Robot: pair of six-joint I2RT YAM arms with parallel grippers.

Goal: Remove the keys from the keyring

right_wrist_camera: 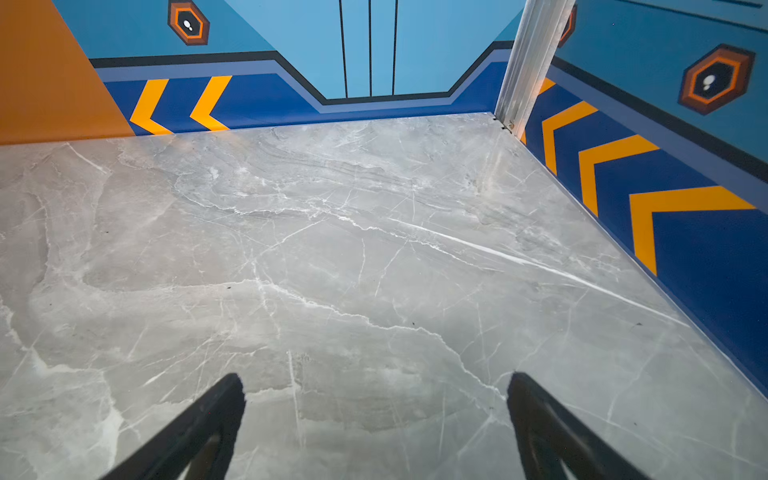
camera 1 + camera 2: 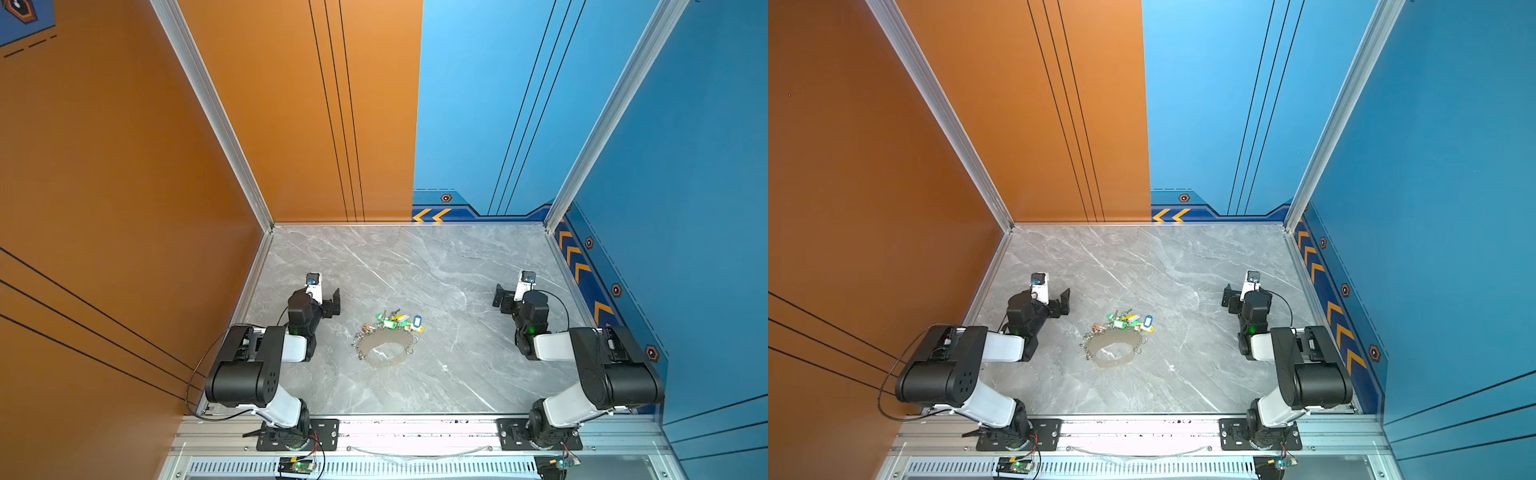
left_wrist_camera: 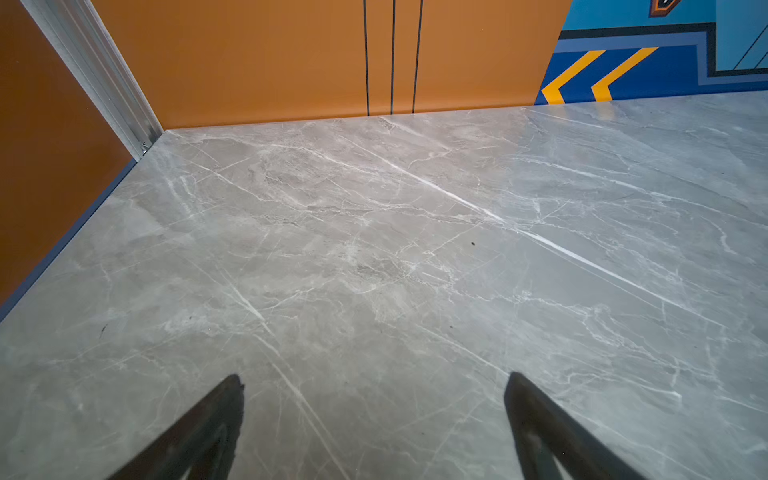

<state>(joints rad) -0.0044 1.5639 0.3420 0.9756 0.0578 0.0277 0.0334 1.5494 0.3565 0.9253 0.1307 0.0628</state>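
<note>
Between my left gripper (image 2: 331, 303) and my right gripper (image 2: 502, 298), one obstacle lies on the table (image 2: 436, 266): the keyring (image 2: 380, 340), with the keys (image 2: 399, 322) bunched at its far rim. Bare marble surrounds it on all sides. Walls (image 2: 124, 208) bound left, right and far edges.

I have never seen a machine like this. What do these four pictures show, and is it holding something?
These are two robot arms, the left arm and the right arm, mounted at a grey marble table. Two pictures look down from above, nearly alike. Two come from cameras on the wrists: each shows only open jaws over the table. Between the arms lie the keys, with coloured tags, bunched at the far side of the keyring, a grey hoop. Nothing is held.
</note>
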